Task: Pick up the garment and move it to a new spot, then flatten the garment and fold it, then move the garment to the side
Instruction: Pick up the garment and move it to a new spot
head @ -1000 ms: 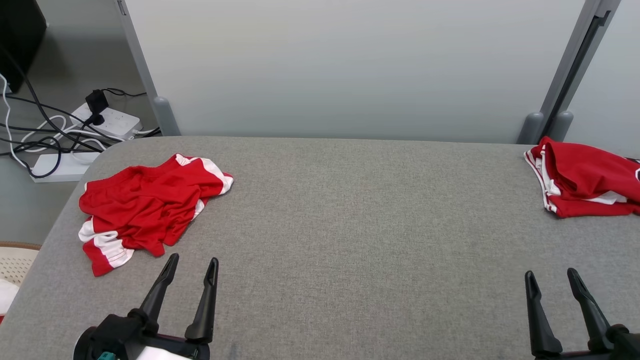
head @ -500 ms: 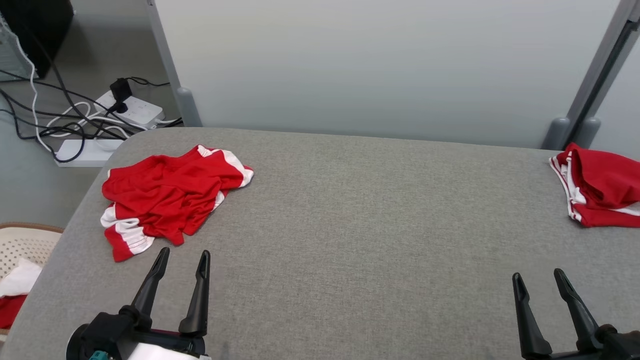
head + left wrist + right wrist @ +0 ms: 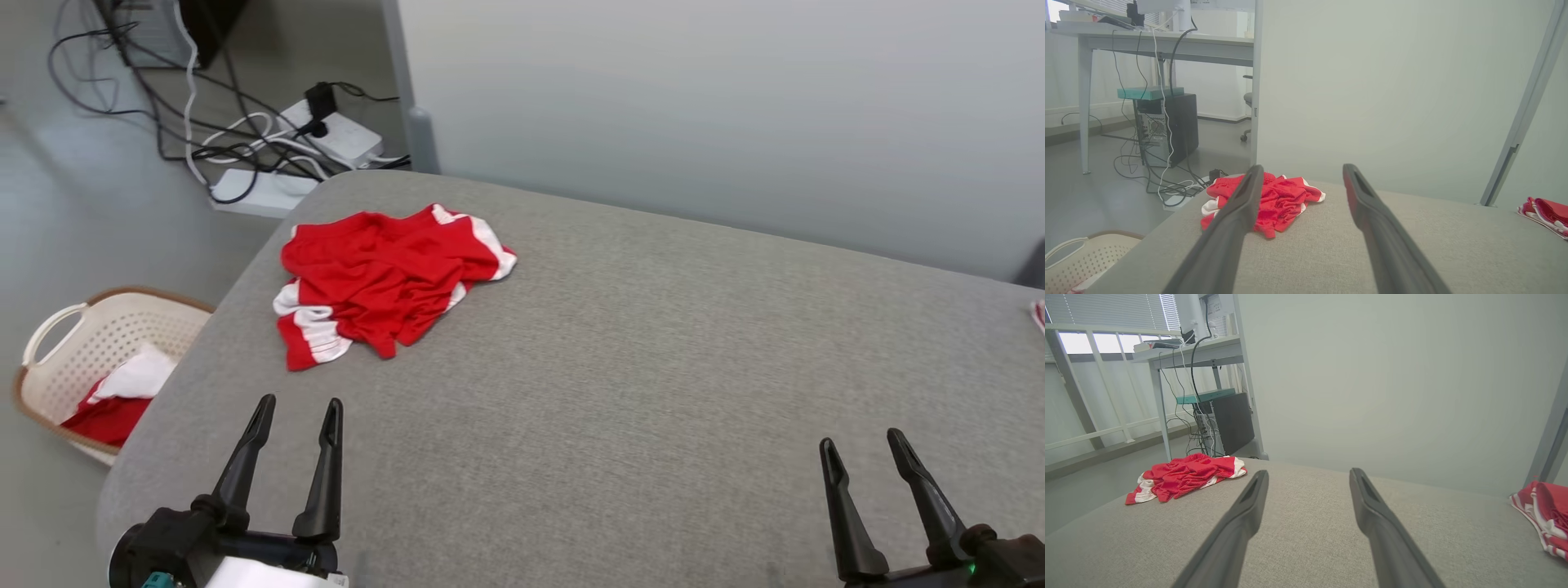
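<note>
- left pincer (image 3: 299, 402) hovers low over the near left part of the tabletop (image 3: 620, 367), jaws spread wide, nothing between them.
- right pincer (image 3: 862, 439) sits at the near right, also wide and empty.
- garment (image 3: 384, 278), a crumpled red heap with white bands, lies on the tabletop straight ahead of the left pincer, apart from its tips and roughly in line with the way its fingers point. in the left wrist view the left finger partly covers it.
- from the right pincer the garment is ahead and far off to the left, well apart. the left arm is clearly the nearer one.
- the heap's long axis runs on a slant: its striped end is nearest the left pincer and to the left, and its white-edged corner is farther off and to the right.
- a red bundle (image 3: 1547, 514) rests ahead and to the right of the right pincer. it looks already folded, so i judge it is not the piece to take.
- a basket (image 3: 49, 327) stands on the floor to the left of the left pincer, beyond the tabletop's edge.
- judgement: the first step, the pick-up, is not yet begun. a reach forward by the left arm onto the near striped end looks the shortest way in.
- risk: a bunched heap may give only one layer to a pinch.
</note>
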